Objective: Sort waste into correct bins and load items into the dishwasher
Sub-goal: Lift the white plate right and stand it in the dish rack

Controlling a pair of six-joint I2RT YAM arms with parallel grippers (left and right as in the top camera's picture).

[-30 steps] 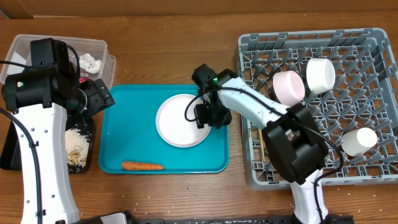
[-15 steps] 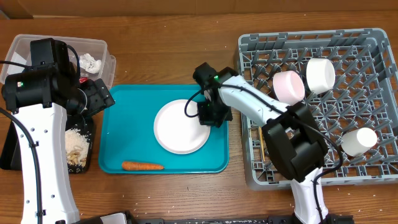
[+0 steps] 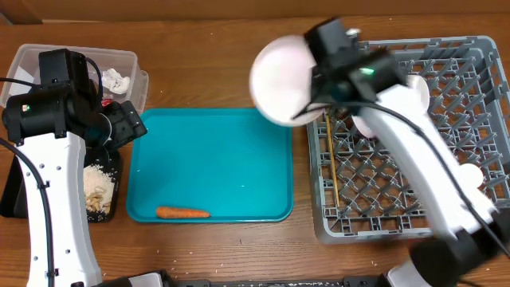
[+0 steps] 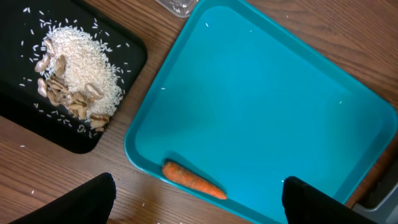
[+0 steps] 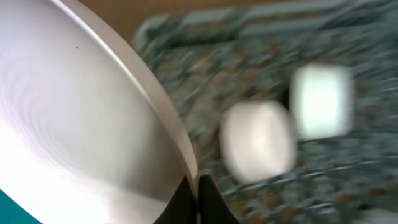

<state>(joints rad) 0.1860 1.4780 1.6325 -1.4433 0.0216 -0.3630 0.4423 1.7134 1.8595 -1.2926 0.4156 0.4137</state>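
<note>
The right fingers [image 5: 211,208] are clamped on the rim of the large white plate [image 3: 280,80], which is held up off the desk at upper centre of the overhead view, by the left edge of the grey dish rack [image 3: 366,199]. The left fingers [image 4: 81,202] stand wide apart above the teal tray [image 4: 261,106], where the carrot [image 4: 194,180] lies along the lower edge.

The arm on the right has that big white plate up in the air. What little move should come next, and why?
Probably carry the plate rightward over the grey rack and begin lowering it between the pegs. The right jaws are shut on the plate's rim, and it hangs in the air at the rack's left edge, not yet inside.
</note>
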